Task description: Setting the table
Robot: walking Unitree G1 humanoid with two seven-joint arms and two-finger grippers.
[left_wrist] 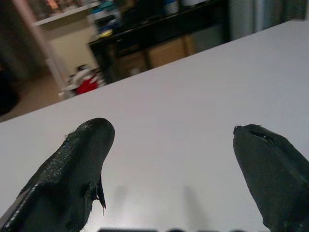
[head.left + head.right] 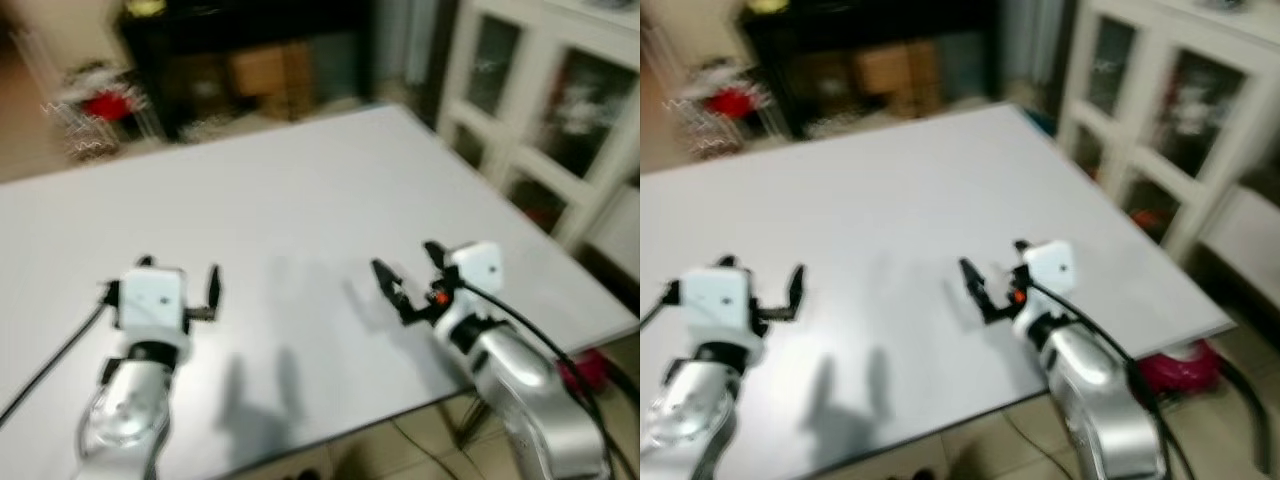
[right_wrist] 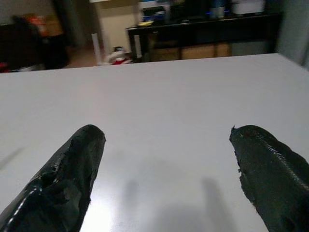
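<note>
A wide white table (image 2: 300, 200) is seen from above, slightly blurred, its surface taken up near the front edge by the two silver arms. The left gripper (image 2: 178, 278) is held well above the tabletop at the near left, and its two black fingers (image 1: 72, 179) are seen spread well apart in the left wrist view, with nothing between them but the white surface. The right gripper (image 2: 408, 272) is held over the table at the near right, angled toward the far left, and its fingers (image 3: 270, 169) are likewise parted wide with nothing gripped. The table thus lies directly beneath both grippers and stretches away from them to the far side; the fingertips do not touch the surface, though soft shadows of the fingers are cast on it just beside the left arm. Beyond the far edge, a dark low shelf unit (image 2: 250, 60) with brown boxes is set against the wall, and a red object (image 2: 105, 105) among white wire shapes is seen at the far left. A white cabinet (image 2: 560, 110) with glass doors is stood along the right side of the table, and something pink-red (image 2: 1180, 365) lies on the floor near the table's near right corner.
</note>
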